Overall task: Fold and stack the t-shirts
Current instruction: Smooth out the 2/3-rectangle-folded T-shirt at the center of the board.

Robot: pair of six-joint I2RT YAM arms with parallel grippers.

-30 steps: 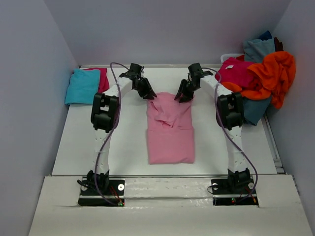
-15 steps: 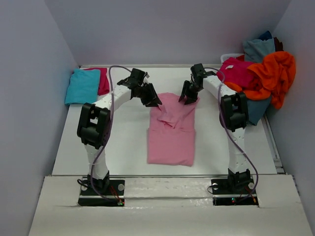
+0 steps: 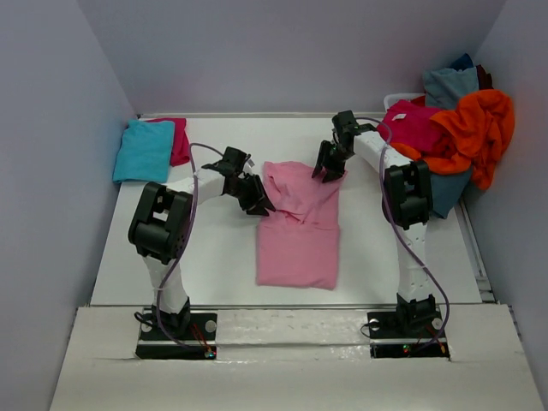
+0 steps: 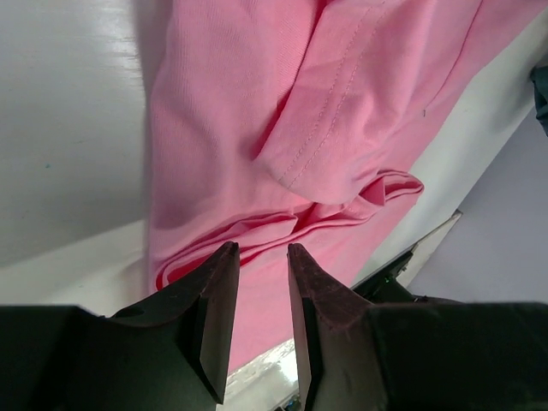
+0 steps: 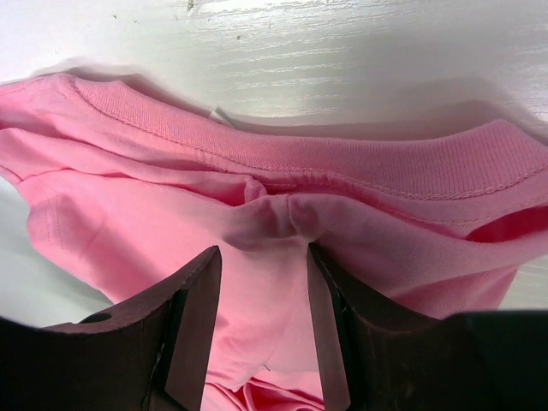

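So the pink t-shirt (image 3: 298, 244) is lying pretty much dead centre on the white table (image 3: 214, 248) in the overhead view. Its long axis runs top to bottom of the frame, neck end toward the top and hem toward the bottom. The lower half is flat and tidy. The upper half is rumpled, with a slanted fold of cloth flopped over it.

The left gripper (image 3: 259, 199) sits at the shirt's left edge, about halfway up. On its wrist cam the fingers (image 4: 214, 317) are partly open, with pink layers visible beyond the gap, so it isn't clamped on the cloth.

The right gripper (image 3: 328, 171) is at the shirt's upper right corner. Its own cam shows a puckered bit of fabric beneath the open fingers (image 5: 197, 317), just under the ribbed collar (image 5: 385, 171), so that one hasn't got hold of it either.

A folded turquoise t-shirt (image 3: 144, 150) lies upper left, on top of a magenta t-shirt (image 3: 179, 139). Far upper right there's a messy heap with an orange t-shirt (image 3: 479, 128), another magenta one and a grey-blue t-shirt (image 3: 449, 86).
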